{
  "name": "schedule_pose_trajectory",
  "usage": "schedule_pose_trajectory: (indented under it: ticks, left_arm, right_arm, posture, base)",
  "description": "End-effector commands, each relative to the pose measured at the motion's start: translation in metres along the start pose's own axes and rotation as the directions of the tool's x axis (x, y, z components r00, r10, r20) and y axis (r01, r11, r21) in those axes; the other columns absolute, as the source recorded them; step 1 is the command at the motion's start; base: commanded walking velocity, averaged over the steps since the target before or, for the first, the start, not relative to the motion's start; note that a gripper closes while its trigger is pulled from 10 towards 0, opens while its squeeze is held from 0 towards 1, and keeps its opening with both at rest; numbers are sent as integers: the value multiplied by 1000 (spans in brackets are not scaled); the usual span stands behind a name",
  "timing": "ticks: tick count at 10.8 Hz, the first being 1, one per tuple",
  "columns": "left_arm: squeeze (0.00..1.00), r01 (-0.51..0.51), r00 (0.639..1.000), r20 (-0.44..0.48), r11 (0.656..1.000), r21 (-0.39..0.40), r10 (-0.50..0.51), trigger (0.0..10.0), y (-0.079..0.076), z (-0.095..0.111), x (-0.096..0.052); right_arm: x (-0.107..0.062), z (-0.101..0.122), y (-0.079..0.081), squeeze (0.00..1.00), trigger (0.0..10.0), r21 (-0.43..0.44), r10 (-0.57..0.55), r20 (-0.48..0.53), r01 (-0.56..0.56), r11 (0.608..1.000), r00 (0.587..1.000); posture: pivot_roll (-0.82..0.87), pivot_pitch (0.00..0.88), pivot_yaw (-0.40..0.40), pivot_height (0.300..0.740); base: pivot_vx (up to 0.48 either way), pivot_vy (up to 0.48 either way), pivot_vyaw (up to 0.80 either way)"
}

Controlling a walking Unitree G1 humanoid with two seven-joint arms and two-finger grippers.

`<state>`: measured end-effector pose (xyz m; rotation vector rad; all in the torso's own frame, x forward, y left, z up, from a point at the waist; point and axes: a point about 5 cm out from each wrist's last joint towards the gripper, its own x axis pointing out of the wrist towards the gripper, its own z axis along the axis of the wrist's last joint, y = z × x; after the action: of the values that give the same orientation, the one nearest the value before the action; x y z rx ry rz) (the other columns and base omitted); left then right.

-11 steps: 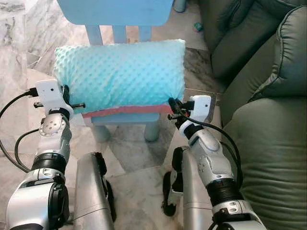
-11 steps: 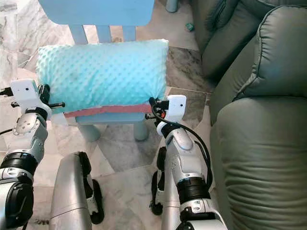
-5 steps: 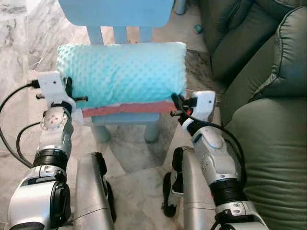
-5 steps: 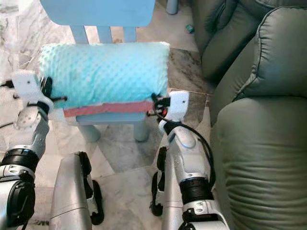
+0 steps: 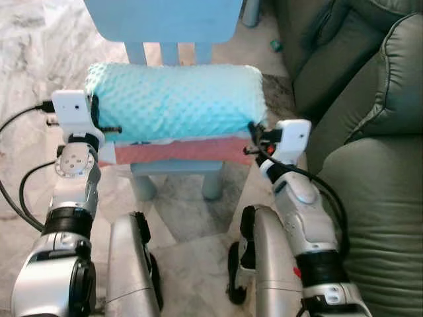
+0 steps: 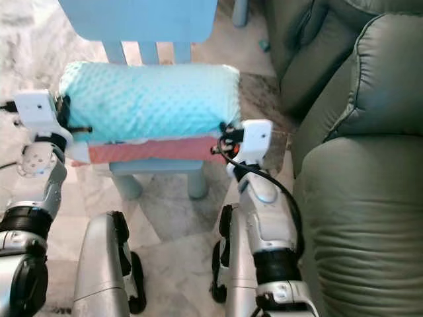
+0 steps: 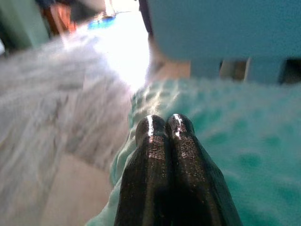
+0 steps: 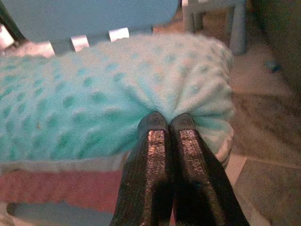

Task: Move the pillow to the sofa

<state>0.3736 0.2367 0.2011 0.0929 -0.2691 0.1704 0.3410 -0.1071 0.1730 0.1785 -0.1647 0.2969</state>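
Teal pillow (image 5: 175,99) on blue chair (image 5: 173,166), left hand (image 7: 164,123) and right hand (image 8: 167,123) pinching its ends.

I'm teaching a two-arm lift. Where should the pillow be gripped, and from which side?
Grip the pillow at its two short ends, one gripper from each side: it lies long across the chair, ends overhanging, as the left gripper and right gripper do.

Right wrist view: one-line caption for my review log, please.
Right gripper pinches the dimpled turquoise pillow, puckering the fabric, in front of a blue chair.
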Motion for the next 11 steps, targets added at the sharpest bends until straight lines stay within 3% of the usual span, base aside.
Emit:
schedule_pose_trajectory:
  ticks: [1, 6, 8, 11]
  left_arm:
    - [0, -4, 1000, 16, 1000, 14, 4, 10000, 2, 2, -5]
    - [0, -12, 999, 33, 1000, 10, 12, 10000, 1, 7, -30]
    - [0, 35, 999, 34, 999, 16, -36, 10000, -11, 10, -43]
    - [0, 33, 998, 46, 999, -4, -33, 10000, -16, 15, -38]
  right_arm:
    - [-9, 2, -4, 0, 10000, -9, -17, 5, 17, 1000, 1000]
    - [-28, 10, -11, 0, 10000, -48, -49, 10, 49, 998, 999]
    - [-28, 16, -7, 0, 10000, -39, -42, 24, 43, 998, 999]
    - [-26, 16, 0, 0, 10000, -20, -22, 28, 22, 1000, 999]
  posture:
    - [-69, 186, -15, 534]
    - [-72, 131, -13, 534]
    - [-68, 116, -9, 534]
    - [-67, 95, -10, 534]
  base:
    - [0, 0, 0]
    - [0, 0, 0]
    - [0, 0, 0]
    - [0, 0, 0]
